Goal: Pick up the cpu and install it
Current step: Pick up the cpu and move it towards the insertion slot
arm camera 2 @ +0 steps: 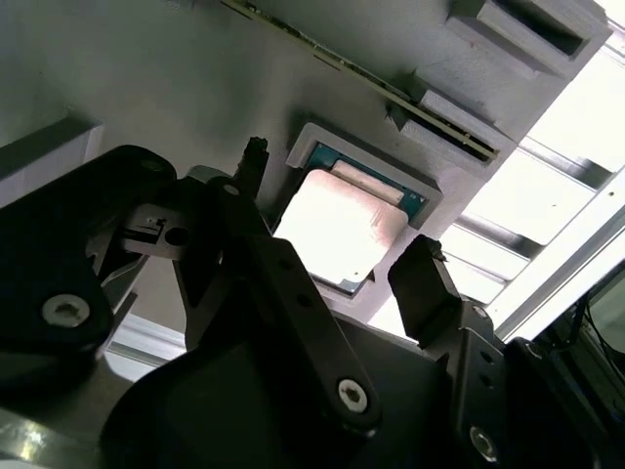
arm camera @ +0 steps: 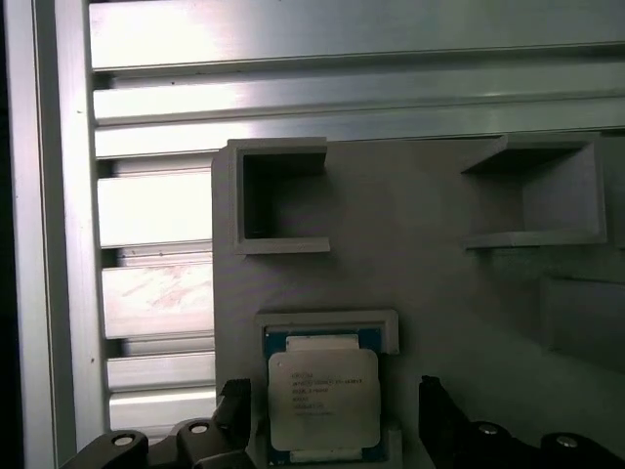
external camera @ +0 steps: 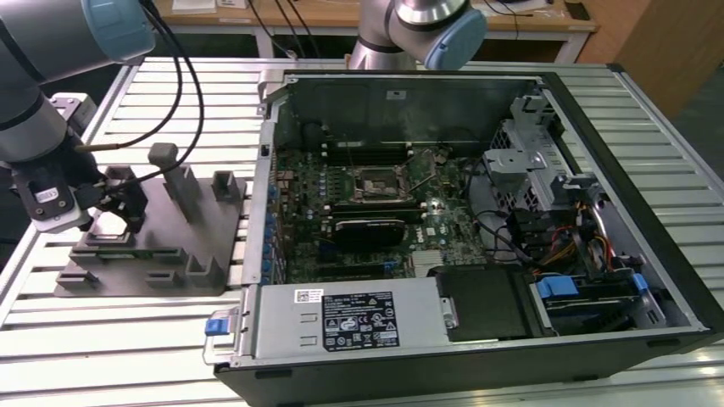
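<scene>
- My tool (external camera: 108,216) hangs low over the grey fixture (external camera: 158,271) at the exterior view's left, on the slatted metal desk (external camera: 169,85)
- cpu (arm camera: 322,396) lies flat in a shallow square pocket of the fixture, metal top up, not yet lifted
- Tool is spread: in both wrist views it straddles the cpu, with one dark finger (arm camera: 234,405) on one side and the other finger (arm camera: 435,415) on the opposite side
- First wrist view shows a gap between each finger and the cpu's edge, so nothing is pinched
- Second wrist view: the cpu (arm camera 2: 342,225) glares pale between the two fingertips, with the pocket's raised rim around it
- Other fixture slots near the pocket are grey blocks and recesses; one holds a thin green-edged strip (arm camera 2: 391,83), and I can't tell what it is
- Open case (external camera: 396,102) lies on the desk to the exterior view's right of the fixture, well apart from my tool
- Inside it, the green board (external camera: 294,237) carries a dark square socket (external camera: 379,182) with a metal frame, near the board's middle
</scene>
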{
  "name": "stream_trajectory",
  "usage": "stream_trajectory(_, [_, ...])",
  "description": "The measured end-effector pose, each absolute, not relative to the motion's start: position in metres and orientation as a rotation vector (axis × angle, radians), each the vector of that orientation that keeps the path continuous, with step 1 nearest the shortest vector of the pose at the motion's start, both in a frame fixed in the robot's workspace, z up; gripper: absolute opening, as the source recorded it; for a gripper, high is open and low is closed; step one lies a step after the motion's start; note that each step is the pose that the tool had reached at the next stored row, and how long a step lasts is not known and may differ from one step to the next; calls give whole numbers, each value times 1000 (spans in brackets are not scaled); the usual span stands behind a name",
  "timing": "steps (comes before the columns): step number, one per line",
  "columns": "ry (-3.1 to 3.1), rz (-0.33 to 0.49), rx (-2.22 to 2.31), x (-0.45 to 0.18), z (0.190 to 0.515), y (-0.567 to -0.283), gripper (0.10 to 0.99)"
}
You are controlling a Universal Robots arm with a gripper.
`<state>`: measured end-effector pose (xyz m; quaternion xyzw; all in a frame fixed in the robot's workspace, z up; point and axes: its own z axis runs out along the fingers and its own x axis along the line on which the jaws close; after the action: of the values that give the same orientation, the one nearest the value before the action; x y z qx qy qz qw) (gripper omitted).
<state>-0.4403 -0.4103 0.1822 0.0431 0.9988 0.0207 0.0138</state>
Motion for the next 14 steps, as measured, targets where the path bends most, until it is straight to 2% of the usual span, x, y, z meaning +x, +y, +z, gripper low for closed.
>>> stream_trajectory(7, [3110, 65, 134, -440, 182, -410, 765])
stream_trajectory(9, [3110, 64, 134, -440, 182, -410, 639])
stream_trajectory(10, [3110, 64, 134, -440, 182, -410, 639])
stream_trajectory(11, [3110, 64, 134, -440, 182, -410, 584])
stream_trajectory(14, [3110, 64, 134, -440, 182, -410, 541])
